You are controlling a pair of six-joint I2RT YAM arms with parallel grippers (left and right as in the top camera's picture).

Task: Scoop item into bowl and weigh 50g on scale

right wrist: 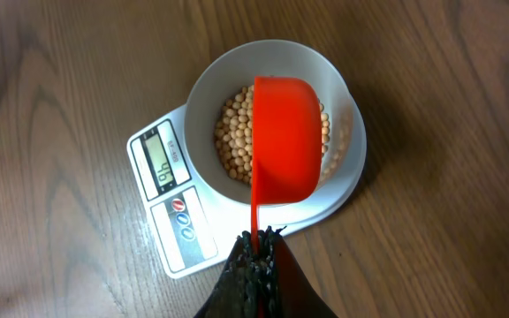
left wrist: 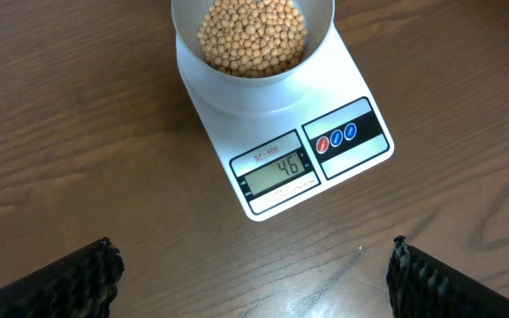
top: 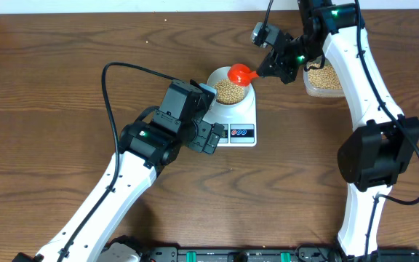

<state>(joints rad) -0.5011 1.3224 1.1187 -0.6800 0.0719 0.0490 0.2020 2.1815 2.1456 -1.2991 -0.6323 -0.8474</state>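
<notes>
"46" and "sf-400" on scale (left wrist: 224,132)

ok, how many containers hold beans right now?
2. Small round white bowl on the flat white digital scale; clear plastic container at far right, partly hidden. Inside of red plastic scoop unseen.

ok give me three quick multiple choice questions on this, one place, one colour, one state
1. The bowl sits: A on the scale; B beside it; C under it.
2. The scoop is: A blue; B red-orange; C green.
3. The right gripper is: A open; B shut on the scoop's handle; C shut on the bowl's rim.
Answers: 1 A, it rests on the scale's platform; 2 B, bright red-orange above the beans; 3 B, it clamps the handle.
</notes>
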